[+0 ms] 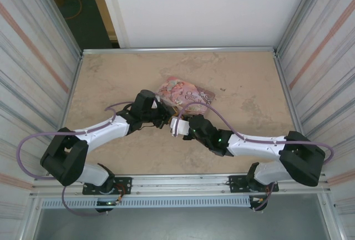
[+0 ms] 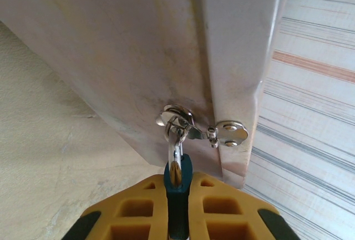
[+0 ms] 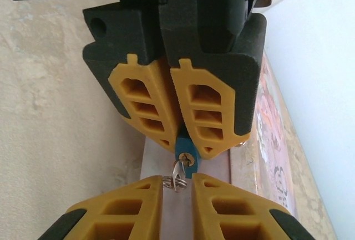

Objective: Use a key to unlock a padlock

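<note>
The two arms meet near the middle of the counter [image 1: 244,85], just in front of a pink illustrated tin box [image 1: 186,93]. There the left pincer [image 1: 162,117] and the right pincer [image 1: 176,124] point at each other, tip to tip. In the left wrist view, the left pincer [image 2: 178,179] is closed down on the padlock [image 2: 178,207]. The padlock's narrow blue body is squeezed between the two yellow fingers [image 2: 138,212], with its silvery shackle [image 2: 175,146] sticking out past the tips. The shackle passes through the small metal hasp [image 2: 178,119] on the plain silver side of the tin box [image 2: 138,46], so the padlock hangs at the box's edge, above the counter [image 2: 44,140]. The right wrist view looks at the same grip from the opposite side. The left pincer [image 3: 183,143] pinches the blue padlock [image 3: 184,152], whose brass keyhole end faces the camera. A small silvery key ring [image 3: 175,178] dangles from that end. The ring sits right at the tips of the right pincer [image 3: 177,182], whose fingers are a narrow gap apart. Whether its pads actually press on the ring or on a key cannot be told.
</note>
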Robot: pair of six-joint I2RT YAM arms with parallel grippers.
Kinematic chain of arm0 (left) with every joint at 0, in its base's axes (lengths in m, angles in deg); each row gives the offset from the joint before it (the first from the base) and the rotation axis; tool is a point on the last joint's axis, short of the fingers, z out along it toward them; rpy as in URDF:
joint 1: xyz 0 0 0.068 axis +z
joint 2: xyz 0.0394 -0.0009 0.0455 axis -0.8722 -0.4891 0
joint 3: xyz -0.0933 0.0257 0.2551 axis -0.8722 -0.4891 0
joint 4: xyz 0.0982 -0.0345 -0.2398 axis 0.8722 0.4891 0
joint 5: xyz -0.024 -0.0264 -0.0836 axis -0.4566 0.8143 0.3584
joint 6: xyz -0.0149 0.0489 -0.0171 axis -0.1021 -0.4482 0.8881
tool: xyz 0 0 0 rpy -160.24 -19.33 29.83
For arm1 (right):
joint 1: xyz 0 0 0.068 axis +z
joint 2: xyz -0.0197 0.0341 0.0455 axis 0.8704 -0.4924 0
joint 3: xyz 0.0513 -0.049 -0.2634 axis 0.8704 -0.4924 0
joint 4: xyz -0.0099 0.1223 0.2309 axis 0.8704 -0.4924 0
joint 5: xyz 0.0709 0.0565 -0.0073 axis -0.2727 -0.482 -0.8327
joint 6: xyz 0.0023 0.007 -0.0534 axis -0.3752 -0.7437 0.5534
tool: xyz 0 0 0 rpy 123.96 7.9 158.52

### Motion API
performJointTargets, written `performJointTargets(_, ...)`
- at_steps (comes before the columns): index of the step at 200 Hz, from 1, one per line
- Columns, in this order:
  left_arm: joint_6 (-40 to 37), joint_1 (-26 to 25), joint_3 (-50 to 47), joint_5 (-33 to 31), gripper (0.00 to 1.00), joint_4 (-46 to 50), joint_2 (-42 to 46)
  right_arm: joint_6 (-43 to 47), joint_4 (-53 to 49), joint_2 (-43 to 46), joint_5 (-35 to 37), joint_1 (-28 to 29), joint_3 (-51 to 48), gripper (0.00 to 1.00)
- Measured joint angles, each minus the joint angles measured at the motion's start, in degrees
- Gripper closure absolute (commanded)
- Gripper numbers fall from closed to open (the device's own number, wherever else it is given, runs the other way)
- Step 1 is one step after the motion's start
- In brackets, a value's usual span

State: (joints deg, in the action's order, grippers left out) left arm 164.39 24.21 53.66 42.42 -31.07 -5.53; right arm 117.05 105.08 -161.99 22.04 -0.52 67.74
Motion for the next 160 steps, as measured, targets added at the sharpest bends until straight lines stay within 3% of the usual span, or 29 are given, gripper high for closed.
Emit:
performJointTargets(106,0.63,0.15,0.0,-0.26,1.0,-0.42,-0.09,-1.6,3.78,-2.56,1.73,0.13,0.0,1.0)
performJointTargets(160,0.9,0.28,-0.07,-0.76,1.0,-1.2,-0.17,-7.58,5.44,-3.39,2.8,0.15,0.0,1.0)
